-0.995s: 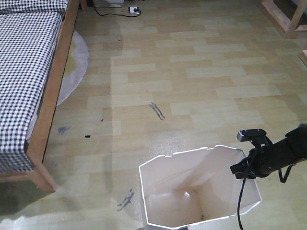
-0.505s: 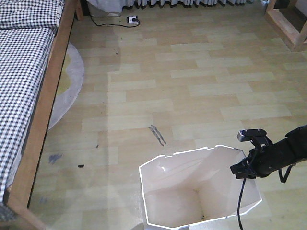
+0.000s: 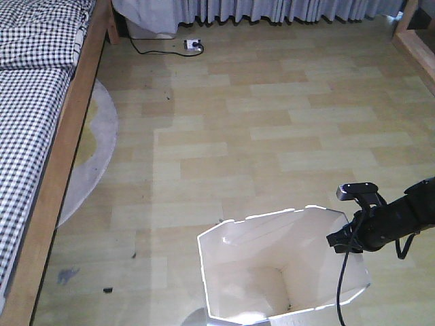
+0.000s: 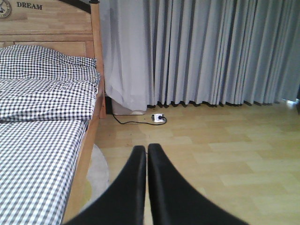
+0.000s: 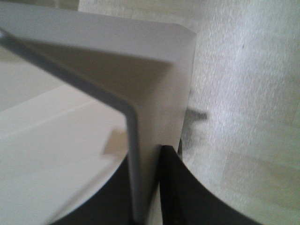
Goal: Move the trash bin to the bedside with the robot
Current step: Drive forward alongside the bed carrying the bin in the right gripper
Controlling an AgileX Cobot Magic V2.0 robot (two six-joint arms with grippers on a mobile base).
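Trash bin (image 3: pixel 238 255): white, upright and open at the top. It is held above the wooden floor (image 3: pixel 272 136) at the near right of the front view, well apart from the bed.
Bed (image 3: pixel 34 122): it runs along the left edge of the front view, with a black-and-white checked cover and a light wooden side rail.
Right gripper (image 3: pixel 342 239): the front view shows it only as a black shape at the right rim of the bin. The right wrist view shows its two black fingers (image 5: pixel 187 187) clamped on the bin wall at a corner, one inside and one outside.
Left gripper (image 4: pixel 145 147): it appears only in the left wrist view. Its two fingers are pressed together with nothing between them, above the floor beside the bed.
Headboard (image 4: pixel 51 21): the left wrist view alone shows it, with the word DREAM, and a checked pillow (image 4: pixel 42 58) in front of it.
Curtains (image 4: pixel 211 51): they are full height in the left wrist view; the front view shows only the hem.
Power strip (image 3: pixel 193 45): white, with a black cable, on the far floor near the head of the bed. It shows in both of these views.
Rug (image 3: pixel 95 156): round and pale, partly under the bed.
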